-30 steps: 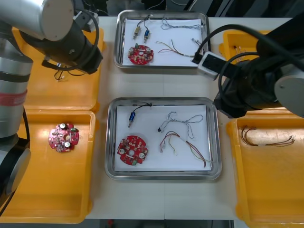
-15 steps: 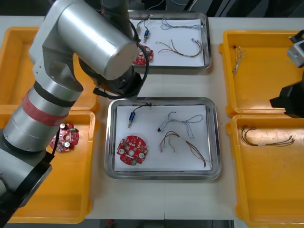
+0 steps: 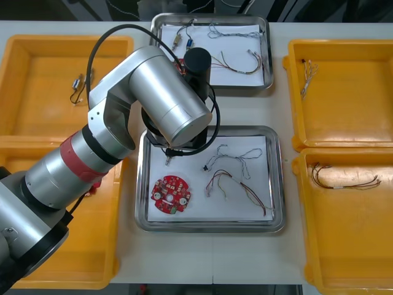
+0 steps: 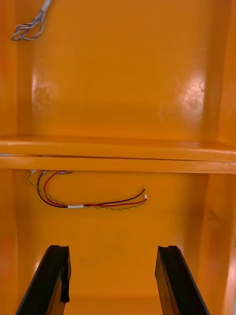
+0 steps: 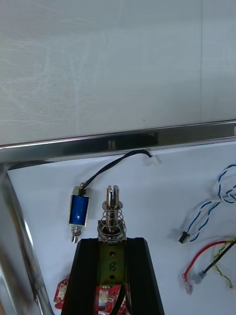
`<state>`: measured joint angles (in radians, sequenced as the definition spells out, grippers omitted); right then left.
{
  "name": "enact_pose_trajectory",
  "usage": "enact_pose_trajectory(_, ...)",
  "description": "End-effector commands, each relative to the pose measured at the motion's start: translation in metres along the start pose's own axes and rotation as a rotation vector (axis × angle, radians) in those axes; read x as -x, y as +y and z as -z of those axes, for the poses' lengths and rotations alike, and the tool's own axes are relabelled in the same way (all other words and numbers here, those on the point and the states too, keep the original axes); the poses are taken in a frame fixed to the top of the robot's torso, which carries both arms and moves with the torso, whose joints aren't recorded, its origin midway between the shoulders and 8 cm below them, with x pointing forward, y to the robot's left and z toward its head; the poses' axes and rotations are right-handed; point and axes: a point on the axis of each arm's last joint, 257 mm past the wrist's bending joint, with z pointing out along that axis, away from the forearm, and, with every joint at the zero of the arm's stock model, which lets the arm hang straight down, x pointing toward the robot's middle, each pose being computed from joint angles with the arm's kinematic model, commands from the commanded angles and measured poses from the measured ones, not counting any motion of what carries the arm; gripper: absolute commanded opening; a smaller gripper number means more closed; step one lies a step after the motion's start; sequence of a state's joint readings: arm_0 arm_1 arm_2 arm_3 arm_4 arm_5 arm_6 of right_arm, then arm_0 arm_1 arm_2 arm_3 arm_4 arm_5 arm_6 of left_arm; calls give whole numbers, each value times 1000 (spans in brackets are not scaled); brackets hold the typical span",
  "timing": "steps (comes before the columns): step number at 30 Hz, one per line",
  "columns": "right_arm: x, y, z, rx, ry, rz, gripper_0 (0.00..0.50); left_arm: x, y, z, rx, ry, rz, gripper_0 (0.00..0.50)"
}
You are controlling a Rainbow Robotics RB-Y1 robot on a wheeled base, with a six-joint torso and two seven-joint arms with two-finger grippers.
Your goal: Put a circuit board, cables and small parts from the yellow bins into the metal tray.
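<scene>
Above the white-lined metal tray [image 5: 123, 141] on the light worktop [image 5: 118, 64], the left hand [image 5: 112, 242] clenches a sprung small metal part [image 5: 112, 209], while the right hand [image 4: 113, 251] hangs released over a yellow bin [image 4: 123, 231].

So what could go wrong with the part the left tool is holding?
The left tool grips a small metal part by its base, close beside the blue part and its black cable in the metal tray. Released, it could land on them or roll. Its spring could snag the cable. The right tool hangs open over a yellow bin.
</scene>
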<state>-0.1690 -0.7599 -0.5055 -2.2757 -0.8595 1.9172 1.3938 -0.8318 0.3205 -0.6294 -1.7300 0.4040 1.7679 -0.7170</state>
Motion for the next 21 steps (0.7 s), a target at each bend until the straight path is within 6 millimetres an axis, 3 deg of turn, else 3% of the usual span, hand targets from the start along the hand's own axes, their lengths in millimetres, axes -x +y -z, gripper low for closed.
enact_pose_trajectory(1, -3, -28, 5, -49, 21, -25, 500, -12, -25, -9, -59, -13, -68, 0)
enact_pose_trajectory(12, -17, -24, -8, 16, 92, -17, 500, -28, -21, -36, -30, -2, -77, 0)
enact_pose_trajectory(21, -21, -21, -11, 22, 105, -9, 500, -29, -16, -50, -24, 7, -60, 0)
